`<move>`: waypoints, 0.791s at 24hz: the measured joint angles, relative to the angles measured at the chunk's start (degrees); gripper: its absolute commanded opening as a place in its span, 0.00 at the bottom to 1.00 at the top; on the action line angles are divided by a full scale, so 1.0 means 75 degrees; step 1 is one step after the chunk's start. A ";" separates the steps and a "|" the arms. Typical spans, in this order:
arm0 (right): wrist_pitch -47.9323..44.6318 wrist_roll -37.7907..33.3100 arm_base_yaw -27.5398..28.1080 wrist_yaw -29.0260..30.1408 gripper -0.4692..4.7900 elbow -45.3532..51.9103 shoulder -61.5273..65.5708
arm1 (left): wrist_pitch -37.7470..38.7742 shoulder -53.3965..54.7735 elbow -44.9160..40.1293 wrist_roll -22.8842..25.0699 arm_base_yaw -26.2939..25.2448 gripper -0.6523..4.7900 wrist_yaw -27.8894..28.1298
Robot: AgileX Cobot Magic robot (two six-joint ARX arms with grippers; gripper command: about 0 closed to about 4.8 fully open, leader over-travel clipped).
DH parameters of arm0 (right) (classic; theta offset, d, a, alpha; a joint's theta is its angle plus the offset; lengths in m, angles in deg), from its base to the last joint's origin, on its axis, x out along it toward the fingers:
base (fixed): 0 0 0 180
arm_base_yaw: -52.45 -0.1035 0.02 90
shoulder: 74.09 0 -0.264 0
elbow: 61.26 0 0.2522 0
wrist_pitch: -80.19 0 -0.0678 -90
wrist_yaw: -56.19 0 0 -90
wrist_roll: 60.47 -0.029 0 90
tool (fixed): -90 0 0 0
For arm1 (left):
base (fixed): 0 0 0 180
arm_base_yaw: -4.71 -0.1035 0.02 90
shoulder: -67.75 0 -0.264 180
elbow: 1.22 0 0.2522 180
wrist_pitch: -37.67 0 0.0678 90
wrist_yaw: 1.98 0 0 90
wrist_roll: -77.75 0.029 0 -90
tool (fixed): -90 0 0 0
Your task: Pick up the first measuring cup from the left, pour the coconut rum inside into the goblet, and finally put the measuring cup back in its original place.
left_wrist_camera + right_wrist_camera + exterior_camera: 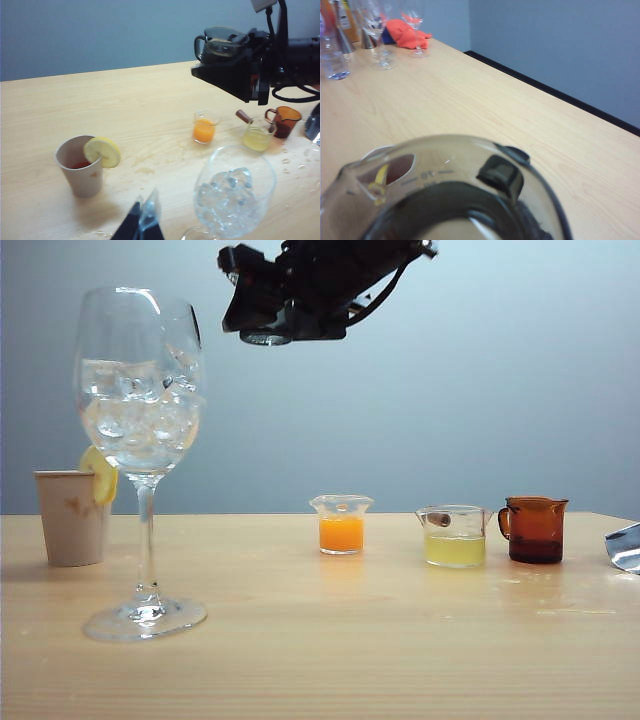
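- First measuring cup (220,44): smoky grey glass, up in the air in the right gripper (235,55), well above the table (400,640). In the right wrist view its flared rim (450,190) fills the near field, a dark finger pad (501,175) pressed against the glass. I read the right gripper as clamped on the cup.
- Cup sits roughly upright in the left wrist view, handle on the side away from the arm. Not tipping yet.
- Coconut rum: I cannot make out a liquid level through the dark glass.
- Goblet (140,440): stands at the left of the exterior view, bowl packed with ice, foot on the table. No pour has started, by my judgement.
- Key relation: in the exterior view the right gripper (285,300) hangs at about rim height, off to the right of the goblet's bowl. The cup has to travel leftward, then roll its spout down over the rim.
- Left gripper (142,220): high and near the goblet in its own view, fingers nearly together, nothing between them that I can see.
- Right arm is the one carrying; left arm is nearer the goblet but idle.
- Outward: orange cup (341,525), yellow cup (455,537), amber cup (535,530) in a row at right; paper cup (72,517) with lemon slice (100,475) behind the goblet.
- Risk, as I judge it: clipping the tall goblet's rim on approach.
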 measured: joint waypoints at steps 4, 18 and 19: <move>0.0224 0.0061 -0.0015 0.0221 0.37 0.0003 -0.0300 | -0.0017 0.0003 0.0000 -0.0353 0.0000 0.11 -0.0067; 0.1084 0.0944 -0.0195 0.1177 0.37 0.0152 -0.0364 | 0.0172 0.1055 0.0624 -0.0705 0.1475 0.11 0.0641; 0.1084 0.1180 -0.0210 0.1236 0.37 0.0195 -0.0364 | 0.0207 0.1131 0.0624 -0.0676 0.1699 0.11 0.0682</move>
